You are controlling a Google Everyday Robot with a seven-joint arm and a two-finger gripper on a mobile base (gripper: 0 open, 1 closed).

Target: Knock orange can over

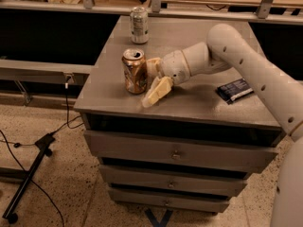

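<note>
The orange can (135, 71) stands upright on the grey cabinet top (199, 103), near its left front part. It is dented, with a silver top. My gripper (151, 82) is just right of the can, low over the cabinet top. Its cream fingers are spread open. The far finger (152, 66) is close against the can's right side. The near finger (157, 91) slants down to the cabinet top in front and to the right of the can. Nothing is held between them. The white arm (236, 56) reaches in from the right.
A silver-white can (139, 25) stands upright at the back left of the cabinet top. A dark flat packet (235, 90) lies at the right. The cabinet's left edge (90, 86) is close to the orange can. A stand and cables (33, 160) lie on the floor at the left.
</note>
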